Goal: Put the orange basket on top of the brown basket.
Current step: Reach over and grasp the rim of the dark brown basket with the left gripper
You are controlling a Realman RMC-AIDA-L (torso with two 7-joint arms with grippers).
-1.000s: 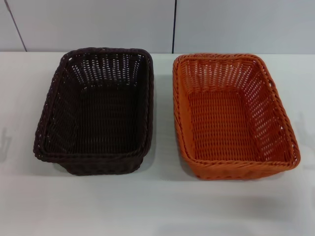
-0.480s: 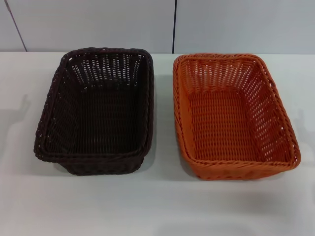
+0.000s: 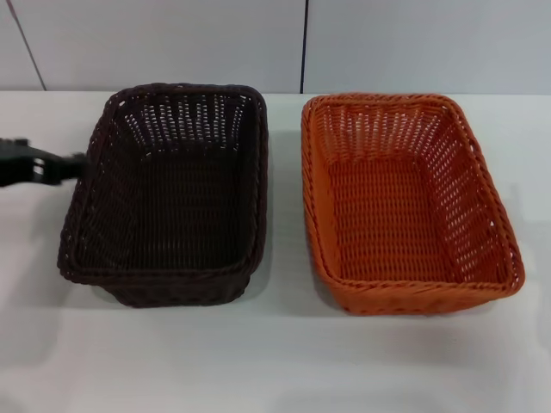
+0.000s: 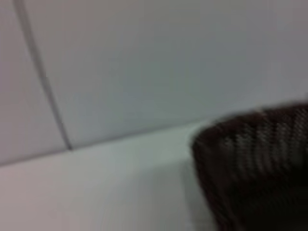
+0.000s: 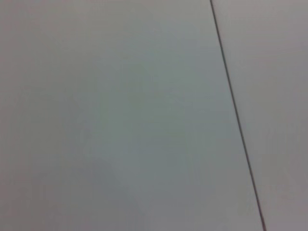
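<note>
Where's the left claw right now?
In the head view the left claw has come in from the left edge, low over the table, right at the brown basket's left rim. The orange basket sits untouched on the right.

Head view. We see the brown basket [image 3: 168, 194] and the orange basket [image 3: 405, 202] standing upright side by side on the white tabletop [image 3: 275, 361], apart, with a narrow strip of tabletop between them; the orange basket lies to the brown basket's right. The left pincer [image 3: 73, 163] reaches in from the brown basket's left, its black tip at that basket's left rim.
</note>
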